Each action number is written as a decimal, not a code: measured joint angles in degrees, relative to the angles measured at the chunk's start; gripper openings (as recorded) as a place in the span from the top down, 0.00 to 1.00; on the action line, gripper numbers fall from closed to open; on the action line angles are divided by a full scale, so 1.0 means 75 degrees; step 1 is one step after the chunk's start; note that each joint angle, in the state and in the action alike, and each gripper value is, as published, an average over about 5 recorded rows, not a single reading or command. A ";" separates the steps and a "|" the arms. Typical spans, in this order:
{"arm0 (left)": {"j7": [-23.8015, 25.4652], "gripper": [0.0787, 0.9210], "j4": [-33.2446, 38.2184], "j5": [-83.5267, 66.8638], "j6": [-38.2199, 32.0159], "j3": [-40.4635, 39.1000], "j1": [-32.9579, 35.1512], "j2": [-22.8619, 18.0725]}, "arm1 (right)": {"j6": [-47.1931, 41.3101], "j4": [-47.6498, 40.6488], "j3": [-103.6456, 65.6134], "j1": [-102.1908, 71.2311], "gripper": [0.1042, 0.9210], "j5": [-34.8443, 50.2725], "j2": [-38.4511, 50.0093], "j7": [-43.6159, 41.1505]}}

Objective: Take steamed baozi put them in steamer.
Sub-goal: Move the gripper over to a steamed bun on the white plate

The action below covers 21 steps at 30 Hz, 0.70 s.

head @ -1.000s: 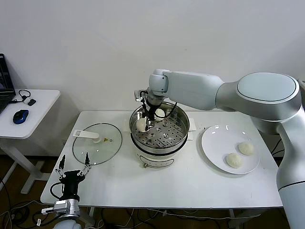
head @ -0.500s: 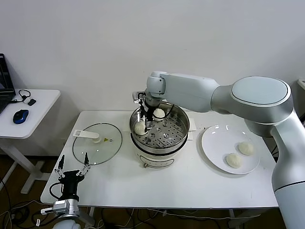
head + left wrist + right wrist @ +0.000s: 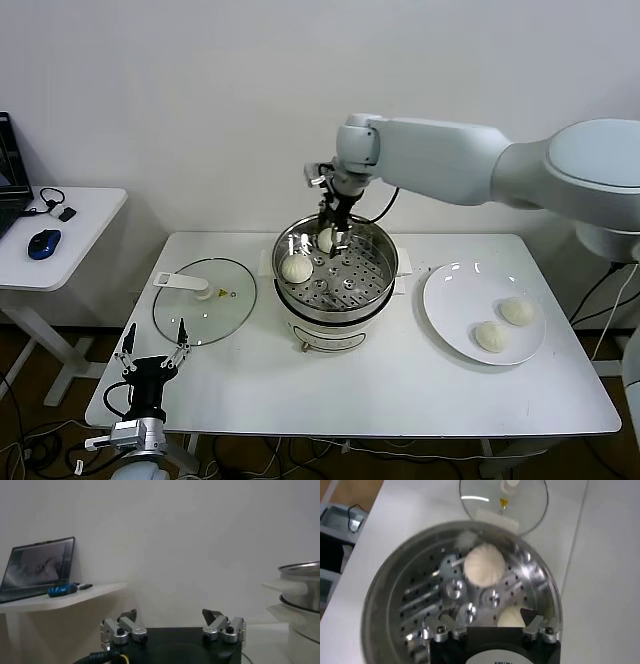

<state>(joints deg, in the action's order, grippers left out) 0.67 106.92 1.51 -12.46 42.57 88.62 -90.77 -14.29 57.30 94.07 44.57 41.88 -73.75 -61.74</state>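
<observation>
Right gripper hangs just above the far rim of the steamer, a little above the centre of the head view, with its fingers spread wide and nothing between them. Seen from its own wrist camera, the right gripper looks straight down into the pot, its open fingertips apart over the perforated tray. Two baozi lie on that tray: one at the left side of the pot in the head view, the other towards the back, almost under the gripper. In the right wrist view the first bun shows its pleated top whole, while the second is half hidden behind the gripper body. Two more baozi sit on the white plate at centre right. A glass lid lies flat at centre left of the white table. Left gripper waits at the lower left over the table's corner, fingers open and holding nothing.
</observation>
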 measured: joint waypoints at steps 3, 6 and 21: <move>0.0002 0.12 0.0012 0.0026 0.0000 -0.0015 0.0027 -0.0008 | 0.0115 0.0229 0.0203 0.0208 0.12 -0.0082 0.0419 -0.0119; 0.0001 0.12 0.0017 0.0062 -0.0001 -0.0051 0.0040 -0.0022 | 0.0233 0.0480 0.0410 0.0348 0.12 -0.0204 0.0888 -0.0202; -0.0029 0.12 0.0084 0.0253 -0.0011 -0.0267 0.0086 -0.0143 | 0.0858 0.1538 0.1094 0.0440 0.12 -0.1201 0.3354 -0.0345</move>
<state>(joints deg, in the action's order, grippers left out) 0.45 107.55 3.41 -12.54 40.57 89.26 -91.84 -7.86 68.84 102.27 47.87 32.88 -48.60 -64.32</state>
